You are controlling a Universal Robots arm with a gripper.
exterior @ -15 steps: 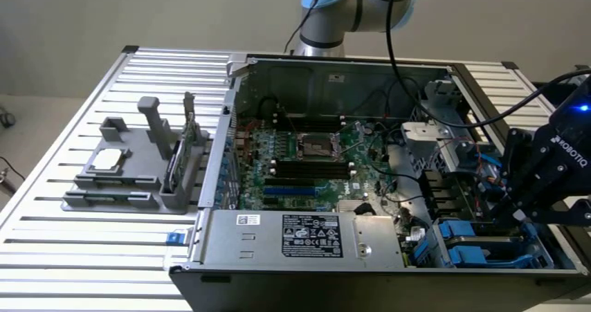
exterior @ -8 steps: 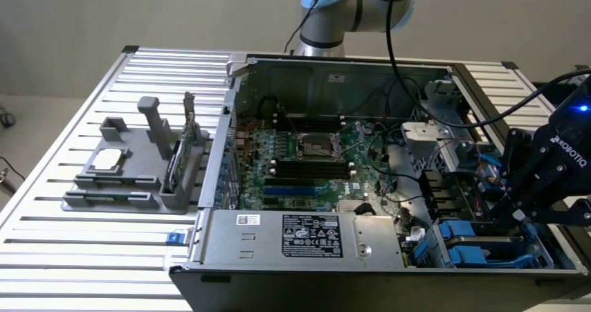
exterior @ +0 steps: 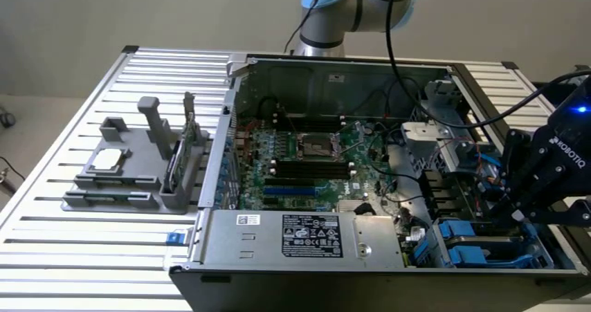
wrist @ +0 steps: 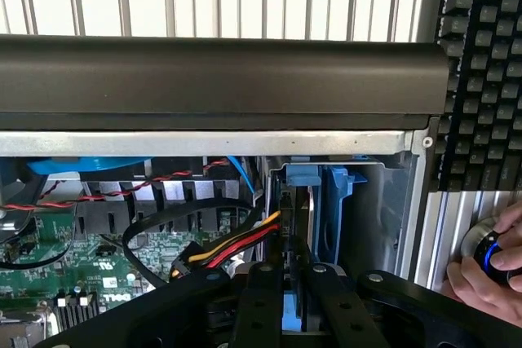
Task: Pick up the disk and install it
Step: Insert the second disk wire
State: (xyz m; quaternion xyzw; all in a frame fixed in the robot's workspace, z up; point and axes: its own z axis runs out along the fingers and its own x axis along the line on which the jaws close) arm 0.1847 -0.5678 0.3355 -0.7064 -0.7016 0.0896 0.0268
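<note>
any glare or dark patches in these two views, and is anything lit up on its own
Exterior view: even soft light, the metal table bright, the gripper dark with a blue light glowing on its body. Wrist view: the slatted top washes out pale, the case's black edge sits in shade, and a blue ring glows under a person's hand.

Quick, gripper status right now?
Gripper: closed on the disk, down in the drive bay of the open computer case.

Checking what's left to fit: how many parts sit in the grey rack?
4: a square silver chip lying flat on the rack toward the exterior view's left, two memory sticks in the front holders, and a thin card standing upright at its right edge. Others may be hidden.
</note>
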